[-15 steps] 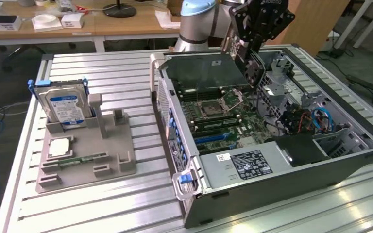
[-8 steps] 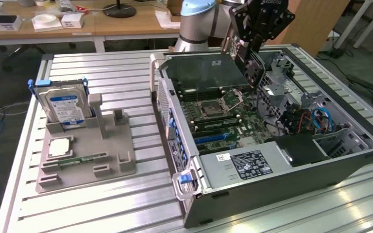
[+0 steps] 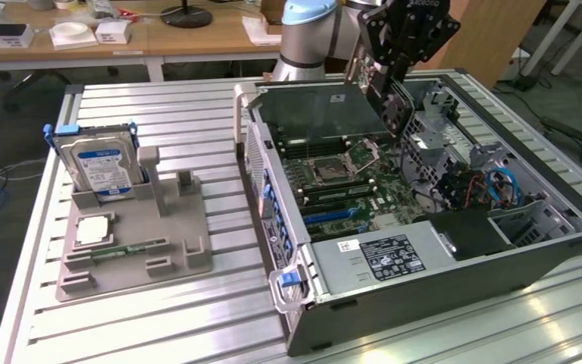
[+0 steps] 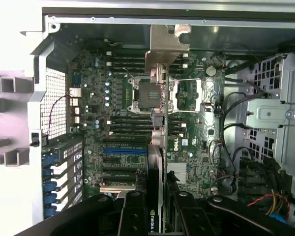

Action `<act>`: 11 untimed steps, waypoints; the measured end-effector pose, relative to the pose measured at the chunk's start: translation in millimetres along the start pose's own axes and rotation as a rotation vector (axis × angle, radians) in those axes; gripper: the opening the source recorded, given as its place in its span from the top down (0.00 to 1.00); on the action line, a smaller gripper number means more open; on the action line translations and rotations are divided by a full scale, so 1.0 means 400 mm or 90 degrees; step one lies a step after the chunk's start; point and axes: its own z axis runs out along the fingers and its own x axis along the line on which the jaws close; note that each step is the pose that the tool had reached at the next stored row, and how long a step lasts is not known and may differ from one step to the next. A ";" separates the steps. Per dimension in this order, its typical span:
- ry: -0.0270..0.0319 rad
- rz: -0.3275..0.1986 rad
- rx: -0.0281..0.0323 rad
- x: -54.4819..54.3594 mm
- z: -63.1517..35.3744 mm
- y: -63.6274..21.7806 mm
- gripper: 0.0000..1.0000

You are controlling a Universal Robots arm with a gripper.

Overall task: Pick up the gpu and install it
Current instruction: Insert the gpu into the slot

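Pinching the thin, flat, dark gpu card point(image 3: 317, 110) between my black fingers point(image 4: 132, 216), I hold it upright. It hangs over the green motherboard point(image 4: 123, 128) inside the open grey computer case point(image 3: 423, 303).

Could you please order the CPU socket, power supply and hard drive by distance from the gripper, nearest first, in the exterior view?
1. CPU socket, inside the case under the gripper.
2. Power supply, the case's near end.
3. Hard drive, on the stand, exterior view's left.
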 end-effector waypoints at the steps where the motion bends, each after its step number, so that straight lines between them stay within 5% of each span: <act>1: -0.0002 -0.012 0.0002 0.000 0.000 0.000 0.74; 11: -0.0018 -0.127 0.0033 0.000 0.011 0.000 0.74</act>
